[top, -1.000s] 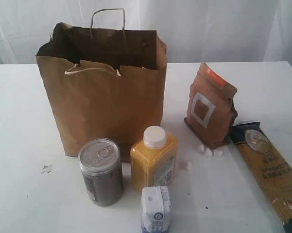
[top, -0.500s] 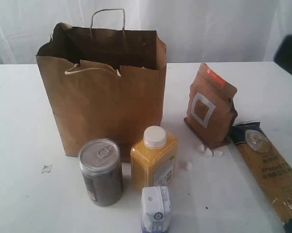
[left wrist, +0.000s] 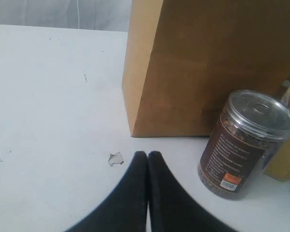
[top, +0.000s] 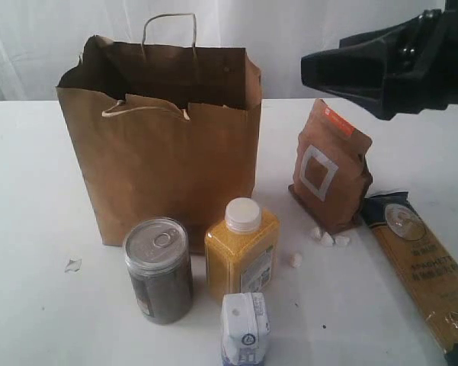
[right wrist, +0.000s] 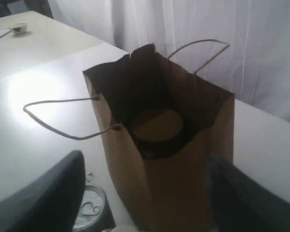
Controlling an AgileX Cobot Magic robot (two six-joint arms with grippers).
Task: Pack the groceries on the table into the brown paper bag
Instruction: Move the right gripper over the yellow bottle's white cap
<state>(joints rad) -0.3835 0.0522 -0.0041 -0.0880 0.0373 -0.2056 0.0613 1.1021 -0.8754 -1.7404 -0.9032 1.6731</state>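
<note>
— Where is the brown paper bag [top: 168,168] standing?
— It is standing upright on the desk [top: 30,229], just behind the pull-tab can [top: 158,271] and the yellow bottle [top: 241,255]. A round gold lid [right wrist: 157,124] is showing deep inside it.
— And the jaws?
— The left jaws are pressing together, empty, well above the desk. The right jaws are hanging spread wide, high to the right of the bag, holding nothing.

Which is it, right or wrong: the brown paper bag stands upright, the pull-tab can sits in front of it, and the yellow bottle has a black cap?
Wrong on the cap: the exterior view shows the yellow bottle with a white cap, not black. The brown paper bag stands upright with the pull-tab can in front.
</note>
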